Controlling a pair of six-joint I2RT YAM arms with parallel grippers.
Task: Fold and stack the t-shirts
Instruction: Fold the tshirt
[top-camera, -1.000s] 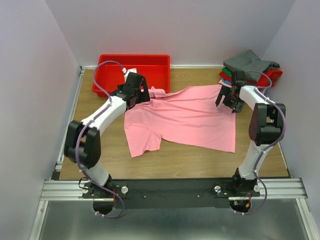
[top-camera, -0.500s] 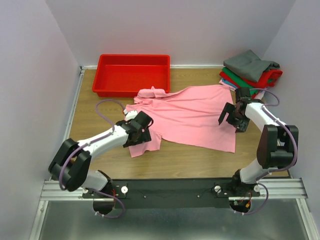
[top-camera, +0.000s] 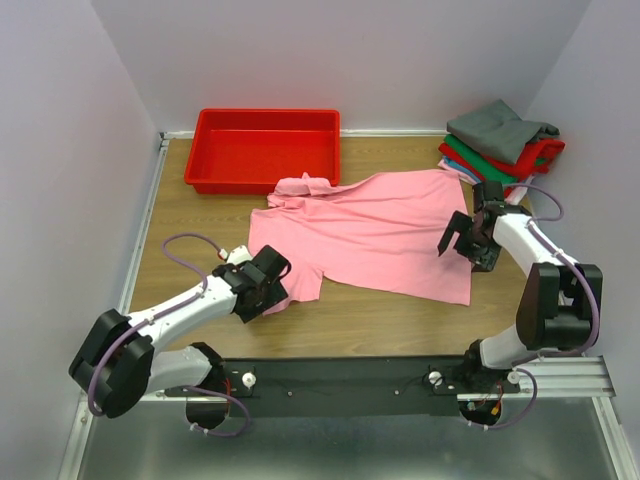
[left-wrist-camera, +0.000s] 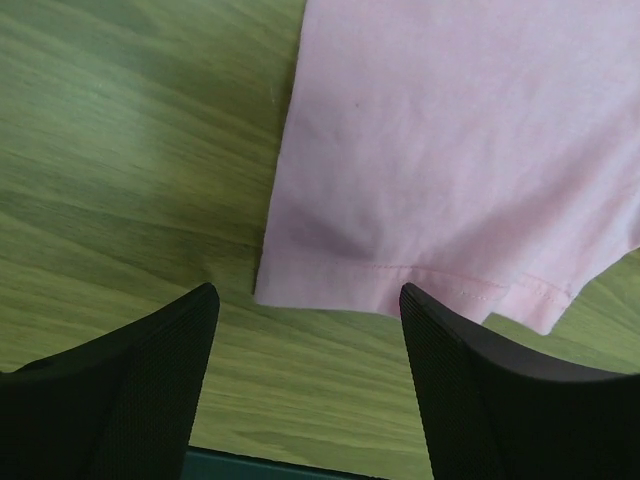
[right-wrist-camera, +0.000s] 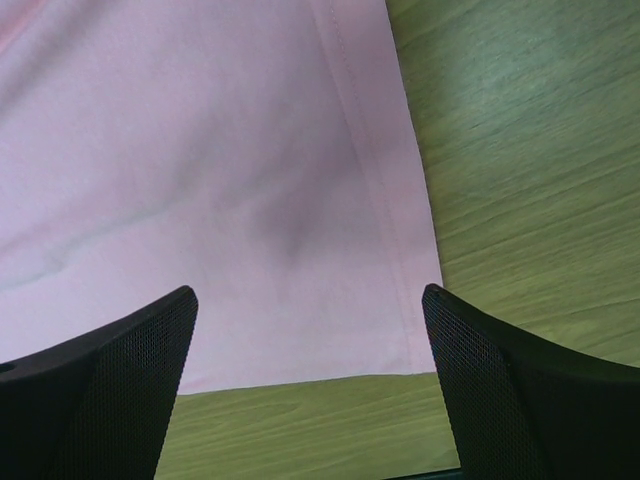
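Pink t-shirt (top-camera: 370, 230) lies spread out; left gripper (top-camera: 262, 290) and right gripper (top-camera: 470, 243) hover over its 2 near corners, jaws wide apart, empty. Next, probably: pinch both corners, fold away.

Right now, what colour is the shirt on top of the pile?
The top shirt is grey, best seen from the top external camera.
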